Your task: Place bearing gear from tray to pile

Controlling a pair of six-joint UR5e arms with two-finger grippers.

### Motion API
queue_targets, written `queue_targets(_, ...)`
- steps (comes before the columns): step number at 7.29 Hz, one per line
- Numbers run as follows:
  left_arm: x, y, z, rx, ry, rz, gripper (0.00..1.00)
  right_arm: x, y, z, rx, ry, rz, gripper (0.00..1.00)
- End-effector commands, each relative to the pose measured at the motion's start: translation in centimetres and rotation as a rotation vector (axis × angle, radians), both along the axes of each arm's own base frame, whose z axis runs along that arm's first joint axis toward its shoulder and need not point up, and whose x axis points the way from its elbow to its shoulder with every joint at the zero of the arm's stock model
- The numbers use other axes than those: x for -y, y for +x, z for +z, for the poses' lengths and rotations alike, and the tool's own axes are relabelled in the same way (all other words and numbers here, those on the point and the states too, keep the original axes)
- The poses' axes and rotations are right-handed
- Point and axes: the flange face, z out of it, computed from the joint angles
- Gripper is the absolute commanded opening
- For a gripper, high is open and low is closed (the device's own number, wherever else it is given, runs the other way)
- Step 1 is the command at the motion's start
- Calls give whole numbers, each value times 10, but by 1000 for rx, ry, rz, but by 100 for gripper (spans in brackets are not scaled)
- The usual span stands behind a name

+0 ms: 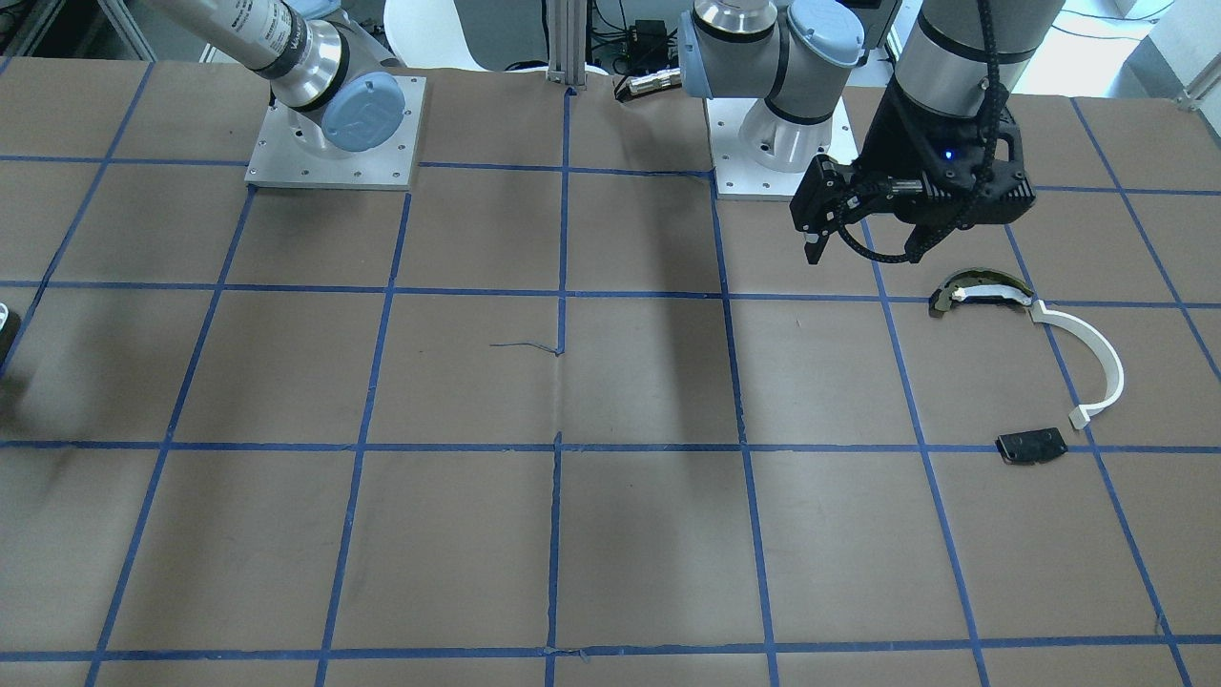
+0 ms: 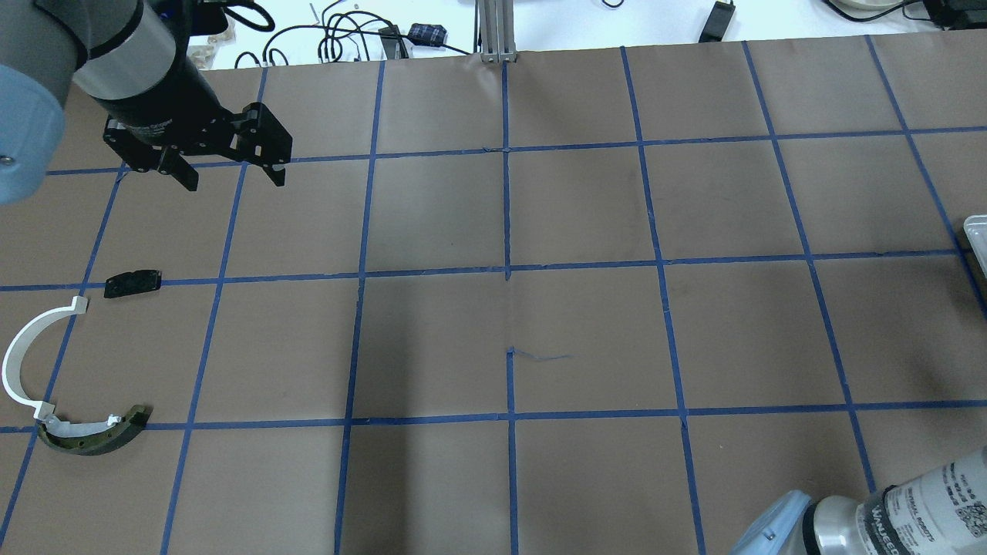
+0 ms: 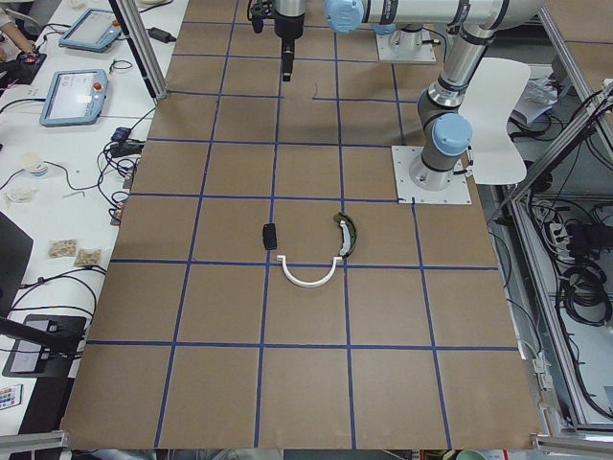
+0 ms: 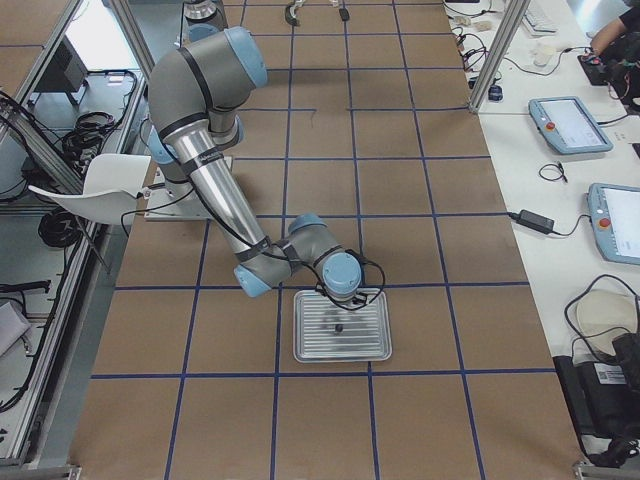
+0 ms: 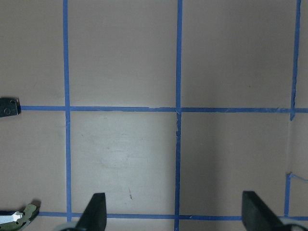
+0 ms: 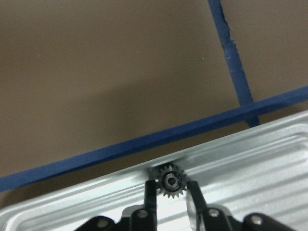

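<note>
At the tray [image 6: 264,159] rim, right gripper [image 6: 171,185] clamps the bearing gear [image 6: 169,180]; left gripper [image 2: 231,176] spread wide — hovering near the pile [image 2: 89,441].

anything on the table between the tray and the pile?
No. Overhead view: from the tray to the pile it's bare brown paper with blue tape lines. The open left gripper hangs above the table, towards the pile's side.

Robotics lab for sure: a big robot arm [image 4: 215,190] bolted to a surface [image 3: 306,307] gridded in blue tape [image 3: 267,316], teach pendants [image 3: 75,96], loose cables [image 3: 124,158], and aluminium framing posts [image 3: 139,48].
</note>
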Motion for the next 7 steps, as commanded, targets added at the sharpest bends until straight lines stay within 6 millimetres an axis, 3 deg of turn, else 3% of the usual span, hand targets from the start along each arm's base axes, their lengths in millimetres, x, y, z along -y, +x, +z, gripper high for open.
queue_targets(1,0,1,1,0,-1,2,100,0,-2,5,-17,7,3,0)
queue_targets(2,0,1,1,0,-1,2,100,0,-5,13,-52,24,7,0)
queue_targets(3,0,1,1,0,-1,2,100,0,-4,34,-79,6,8,0)
queue_targets(5,0,1,2,-1,-4,3,100,10,22,63,-78,2,26,0)
queue_targets(6,1,2,1,0,-3,3,100,36,62,67,-62,11,1,0)
queue_targets(7,1,2,1,0,-3,2,100,74,128,76,-68,24,-33,0)
